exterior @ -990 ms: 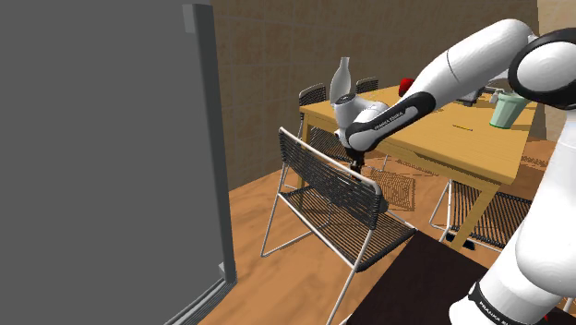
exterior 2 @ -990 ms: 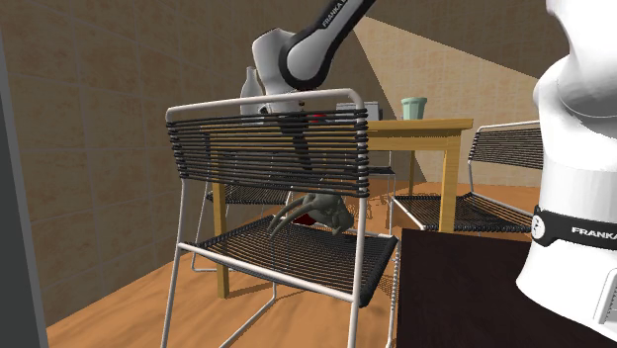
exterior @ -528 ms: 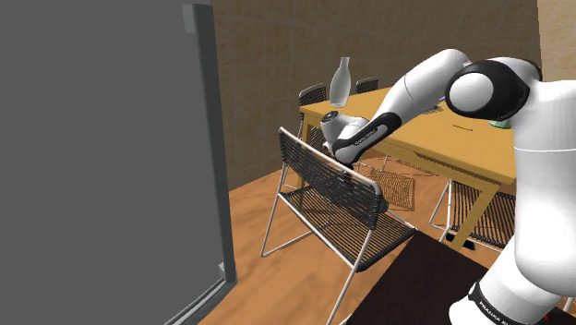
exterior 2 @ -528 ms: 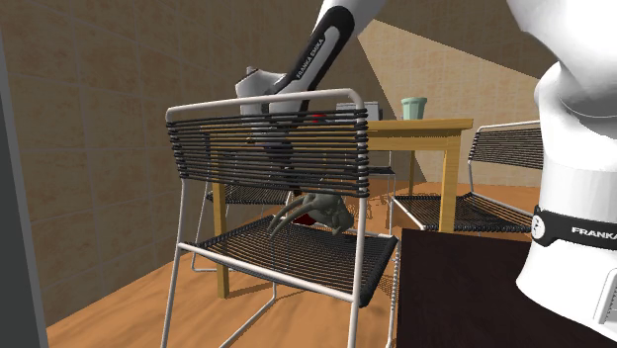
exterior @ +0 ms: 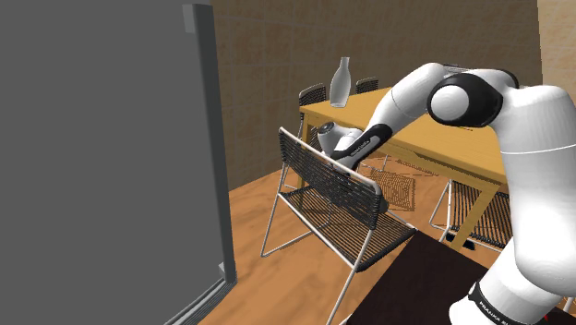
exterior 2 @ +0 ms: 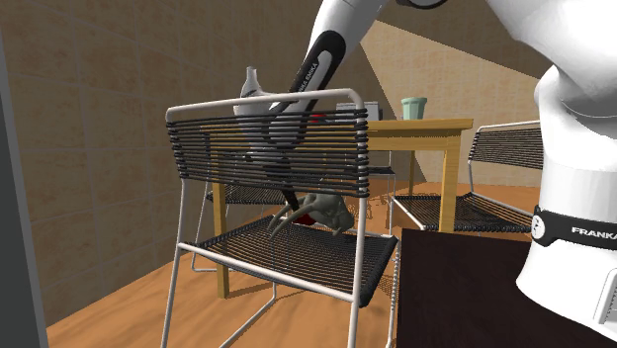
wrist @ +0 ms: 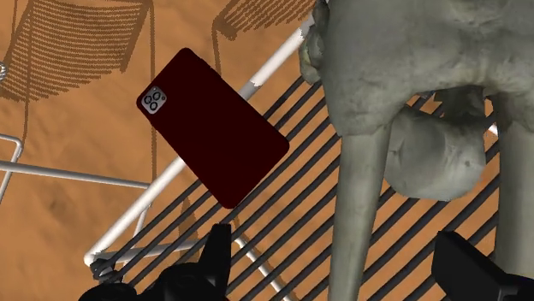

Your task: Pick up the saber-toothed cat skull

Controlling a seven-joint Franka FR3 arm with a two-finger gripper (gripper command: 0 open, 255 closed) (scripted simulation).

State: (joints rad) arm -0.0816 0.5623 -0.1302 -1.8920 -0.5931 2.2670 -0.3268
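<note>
The saber-toothed cat skull [exterior 2: 320, 209] is grey-beige bone with long curved fangs and lies on the wire chair's seat [exterior 2: 297, 252]. From the wrist camera the skull [wrist: 411, 51] looms close, and one long fang [wrist: 364, 214] hangs down between my two black fingers. My gripper [wrist: 338, 267] is open, its fingers standing wide apart on either side of that fang without touching it. In the second exterior view my gripper [exterior 2: 287, 195] sits low behind the chair's backrest slats, right beside the skull. The hand [exterior: 337, 143] dips behind the backrest in the shoulder view.
A dark red phone [wrist: 214, 128] lies on the seat next to the skull. The wire chair [exterior: 337, 189] stands before a wooden table [exterior: 443, 138] holding a vase [exterior: 341, 81] and a teal cup [exterior 2: 413, 106]. A tall grey cabinet [exterior: 111, 157] stands at the shoulder view's left.
The arm has swung down and lowered the hand from above the backrest to just over the seat, bringing the open fingers to the skull. The skull has not moved.
</note>
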